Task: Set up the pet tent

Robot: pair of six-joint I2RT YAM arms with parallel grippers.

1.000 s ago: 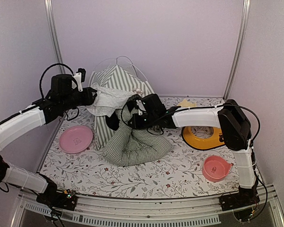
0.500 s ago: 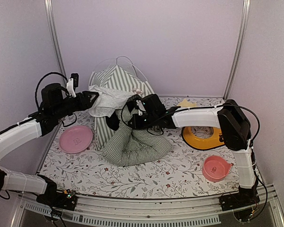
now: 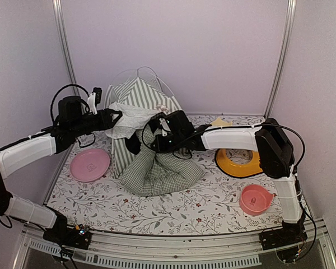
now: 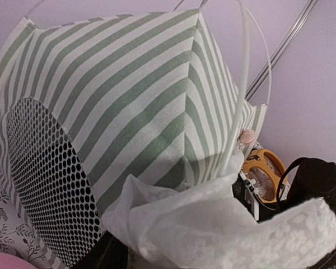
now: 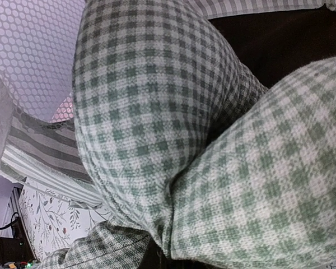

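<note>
The pet tent (image 3: 135, 95) stands at the back left of the worktop (image 3: 201, 207), close to the rear wall. Its striped panels are up, but its thin white poles (image 3: 151, 73) bow loosely above the peak rather than standing straight. My left claw (image 3: 116, 116) is at the bunched lace curtain (image 3: 131, 117). The left wrist view shows that lace (image 4: 213, 224) heaped across the bottom of the frame and hides the fingers, so I cannot tell whether the claw is clamped on it or standing apart. My right claw (image 3: 154, 145) is pinched together on a fold of the gingham cushion (image 3: 162, 171), which rises from the worktop to the tent's mouth. In the right wrist view the checked fabric (image 5: 157, 112) gathers tight towards the bottom of the frame. My main worry is the lace: if the left arm pulls outward with it snagged, the light frame could tip forward or a pole (image 4: 243, 73) could spring out of its sleeve. Pushing the cushion in with the right arm against a half-lifted curtain could shove the whole tent into the wall or collapse a side. The two arms are also near each other at the doorway, so a careless swing could knock one into the other. The pink plate (image 3: 89, 164) lies just beside the tent's left foot and could get dragged.
</note>
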